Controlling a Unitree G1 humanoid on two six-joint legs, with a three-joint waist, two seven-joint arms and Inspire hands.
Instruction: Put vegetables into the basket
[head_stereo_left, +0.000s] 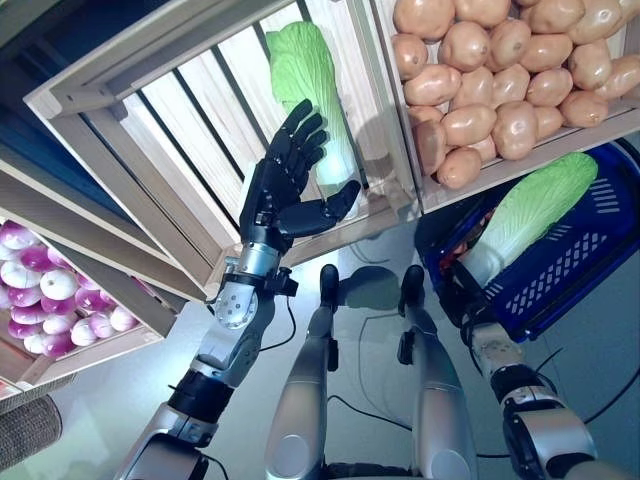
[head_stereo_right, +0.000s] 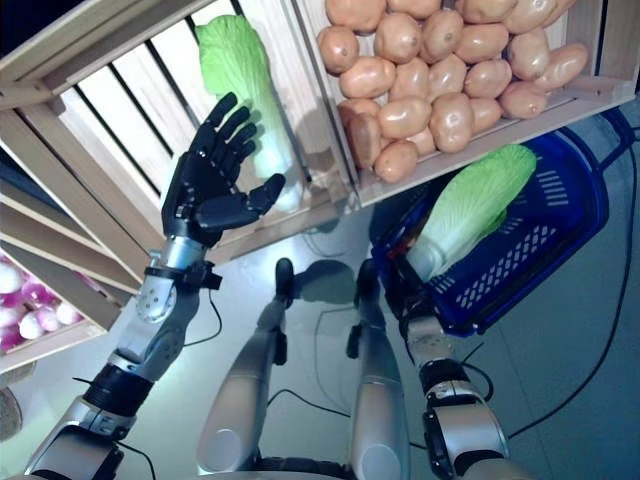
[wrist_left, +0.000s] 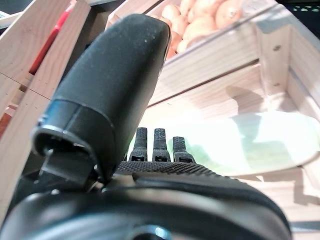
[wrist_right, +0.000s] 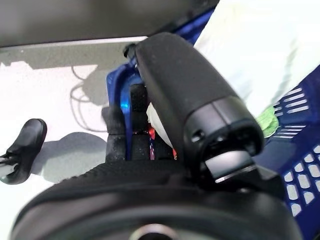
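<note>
Holding the stem end of a pale green napa cabbage (head_stereo_left: 530, 215), the dark right hand (head_stereo_right: 405, 290) sits at the near rim of the blue plastic basket (head_stereo_left: 580, 262); its fingers look curled round the white base, though the cabbage hides much of them. That cabbage lies slanted over the basket, leafy end pointing up and away from the hand, with open mesh floor beyond it to settle into. To the left, the dark left hand (head_stereo_left: 290, 185) is raised with fingers spread straight and thumb out, holding nothing. Just past its fingertips a second pale green napa cabbage (head_stereo_left: 310, 85) lies in the slatted wooden crate (head_stereo_left: 150, 130), long axis running away from the palm and close against the crate's right-hand wall, so the left hand is clearly nearer it. Beyond the divider sits a heap of brown potatoes (head_stereo_left: 500, 70).
</note>
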